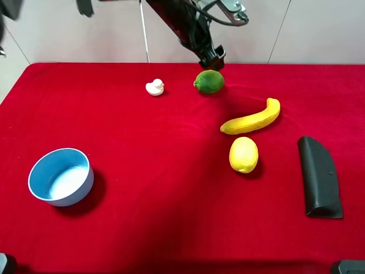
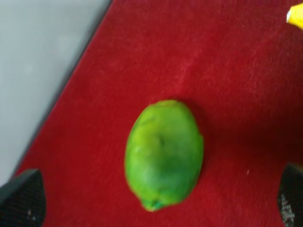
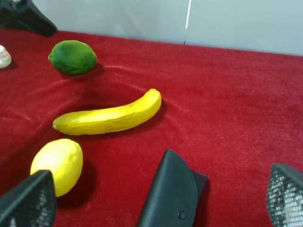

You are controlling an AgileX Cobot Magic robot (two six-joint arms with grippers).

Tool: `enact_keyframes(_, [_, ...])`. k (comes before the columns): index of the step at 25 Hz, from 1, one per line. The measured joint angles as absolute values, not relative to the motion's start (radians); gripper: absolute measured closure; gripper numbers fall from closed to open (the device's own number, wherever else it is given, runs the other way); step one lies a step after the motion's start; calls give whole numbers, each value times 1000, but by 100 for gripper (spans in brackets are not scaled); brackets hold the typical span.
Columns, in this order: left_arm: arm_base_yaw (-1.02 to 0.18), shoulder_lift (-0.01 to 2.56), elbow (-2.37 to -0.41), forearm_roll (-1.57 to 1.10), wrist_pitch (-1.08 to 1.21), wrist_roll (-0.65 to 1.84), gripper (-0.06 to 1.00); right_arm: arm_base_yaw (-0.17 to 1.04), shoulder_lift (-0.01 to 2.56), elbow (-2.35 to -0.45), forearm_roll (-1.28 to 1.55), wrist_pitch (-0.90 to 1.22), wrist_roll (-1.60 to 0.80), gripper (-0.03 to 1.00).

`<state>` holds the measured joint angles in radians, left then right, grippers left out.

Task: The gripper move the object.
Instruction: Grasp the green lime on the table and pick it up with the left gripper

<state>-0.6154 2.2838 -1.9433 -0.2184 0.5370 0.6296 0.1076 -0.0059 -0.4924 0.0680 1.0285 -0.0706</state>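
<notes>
**Lime** (image 1: 209, 81) — lying on the red table (image 1: 142, 228) near its far edge, between the white duck (image 1: 154, 87) and the banana (image 1: 251, 119).

**Left hand** (image 1: 211, 59) — hovering just behind and above the lime, fingers (image 2: 21, 198) standing wide apart, gripping nothing. The lime's long axis is running crosswise to the closing line, so the fingers would be meeting its narrower girth.

**Right hand** (image 3: 156, 198) — sitting well apart from the lime, likewise spread and empty. The left is the nearer.

It looked like a robotics lab bench: a table (image 1: 114, 228) draped in red cloth filled the frame, plain pale wall panels (image 1: 57, 34) ran along the top edge, and a cabled black robot arm (image 1: 187, 27) hung at upper centre.
</notes>
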Motion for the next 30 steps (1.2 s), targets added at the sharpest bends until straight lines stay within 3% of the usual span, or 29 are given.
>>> enact_keyframes(30, [-627, 2492, -1964, -227, 304, 631, -2, 108, -6, -492, 70, 1029, -70, 27])
